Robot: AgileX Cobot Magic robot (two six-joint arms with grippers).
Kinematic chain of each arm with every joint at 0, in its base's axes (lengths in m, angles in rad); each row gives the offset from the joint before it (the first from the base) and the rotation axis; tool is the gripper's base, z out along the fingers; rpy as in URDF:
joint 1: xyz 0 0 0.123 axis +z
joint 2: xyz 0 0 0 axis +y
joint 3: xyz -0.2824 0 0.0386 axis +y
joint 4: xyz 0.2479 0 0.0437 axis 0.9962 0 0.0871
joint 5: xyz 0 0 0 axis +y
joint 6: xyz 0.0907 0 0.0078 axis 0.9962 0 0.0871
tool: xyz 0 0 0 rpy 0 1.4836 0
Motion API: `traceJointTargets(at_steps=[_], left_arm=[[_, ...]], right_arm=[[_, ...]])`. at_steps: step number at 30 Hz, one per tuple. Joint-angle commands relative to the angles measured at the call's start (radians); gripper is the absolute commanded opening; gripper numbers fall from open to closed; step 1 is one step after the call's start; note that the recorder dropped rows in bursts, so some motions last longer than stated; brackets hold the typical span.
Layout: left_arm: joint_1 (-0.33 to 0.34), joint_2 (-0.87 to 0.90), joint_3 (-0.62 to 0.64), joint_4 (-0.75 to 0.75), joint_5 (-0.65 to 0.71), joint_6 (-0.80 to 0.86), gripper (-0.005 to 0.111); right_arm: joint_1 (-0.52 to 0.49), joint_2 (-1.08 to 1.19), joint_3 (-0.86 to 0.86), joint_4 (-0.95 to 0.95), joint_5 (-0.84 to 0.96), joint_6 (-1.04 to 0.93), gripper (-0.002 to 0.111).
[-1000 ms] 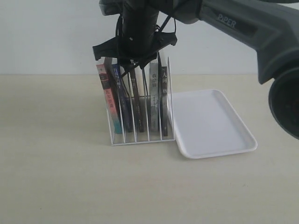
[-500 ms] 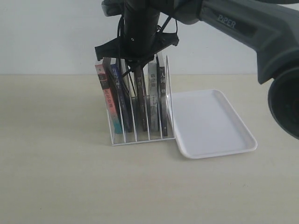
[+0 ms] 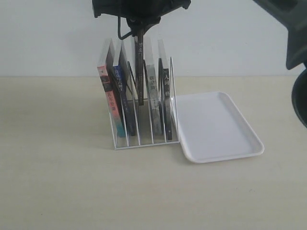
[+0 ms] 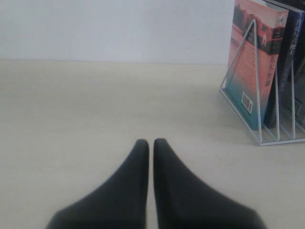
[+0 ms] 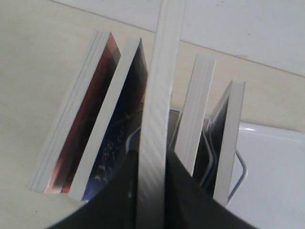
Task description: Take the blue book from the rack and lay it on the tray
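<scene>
Beside volume [image 5: 162, 71] in right gripper [image 5: 152, 156]; blue book [image 5: 108, 162].

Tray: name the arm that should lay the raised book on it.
Right. The right pincer is shut on the dark-spined book, which is partly lifted out of the rack beside the tray. The left pincer is shut on nothing, over open table well away from the rack.

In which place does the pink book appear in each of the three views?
Exterior view: pink book, leftmost in the rack.
Left wrist view: pink book, in the end slot nearest the camera, barcode showing.
Right wrist view: pink book, at the end of the row, one book between it and the held book.
Shared landmark: the rack's white wires.
</scene>
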Motion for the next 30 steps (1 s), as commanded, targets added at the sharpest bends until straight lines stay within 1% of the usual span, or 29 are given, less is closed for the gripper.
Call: traceJointTargets(at_steps=[1,17,24,30], left_arm=[[0.002,-0.003,-0.001,-0.004,-0.004,0.000,0.004],[0.002,-0.003,-0.001,-0.004,-0.004,0.000,0.004],[0.002,-0.003,-0.001,-0.004,-0.004,0.000,0.004],[0.002,-0.003,-0.001,-0.004,-0.004,0.000,0.004]], right_arm=[[-0.003,-0.016,-0.012,-0.004,-0.025,-0.007,0.000],[-0.003,-0.014,-0.012,0.020,-0.025,-0.007,0.000],[-0.003,0.035,-0.012,0.031,-0.025,-0.007,0.000],[-0.003,0.052,0.044,0.035,-0.025,-0.007,0.000]])
